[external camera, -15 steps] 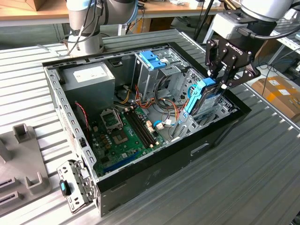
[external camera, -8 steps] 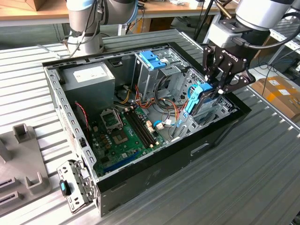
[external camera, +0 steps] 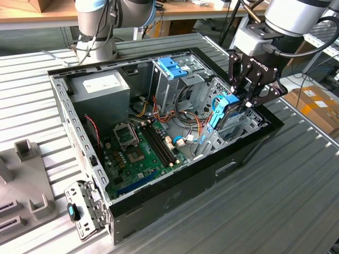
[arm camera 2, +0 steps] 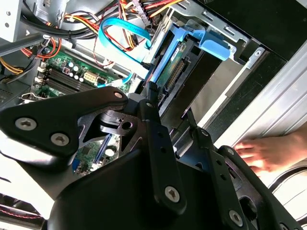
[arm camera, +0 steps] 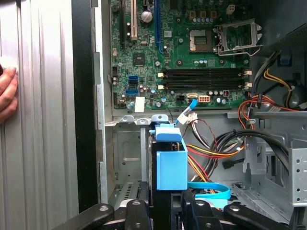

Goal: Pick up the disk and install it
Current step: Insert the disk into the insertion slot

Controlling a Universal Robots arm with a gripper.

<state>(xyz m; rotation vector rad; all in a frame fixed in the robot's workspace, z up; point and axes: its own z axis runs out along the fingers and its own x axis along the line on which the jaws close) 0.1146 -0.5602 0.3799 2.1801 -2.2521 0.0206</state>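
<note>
Tool (external camera: pixel 241 103) of a robot arm clenched on the disk (external camera: pixel 223 113), which stands on edge in a drive bay of an open computer case (external camera: pixel 159 206). The case lies on its side across the middle of a ribbed metal desk (external camera: pixel 275 201). The bay is in the corner of the case toward the exterior view's right, and how deep the drive sits in it is hard to judge from that angle.

In the first wrist view the tool (arm camera: pixel 163 209) closes from both sides on the dark body of the disk (arm camera: pixel 170 165), its light-blue side rail and tab facing the camera. The second wrist view shows the tool (arm camera 2: pixel 170 103) gripping the disk (arm camera 2: pixel 175 72) from the other side, with the drive's green circuit board and connector row turned into sight.

Left of the bay in the exterior view, a green motherboard (external camera: pixel 140 151) covers the case floor, with its processor socket (arm camera: pixel 237 36) standing bare. A grey power-supply box (external camera: pixel 100 87) fills the far corner on the exterior view's left. A blue ridged latch piece (external camera: pixel 172 66) tops the drive cage along the far wall. A light-blue data cable (arm camera 2: pixel 120 31) loops loose beside the drive among orange and yellow wires.

A person's hand (arm camera 2: pixel 264 153) rests on the desk just outside the case wall nearest the disk.
</note>
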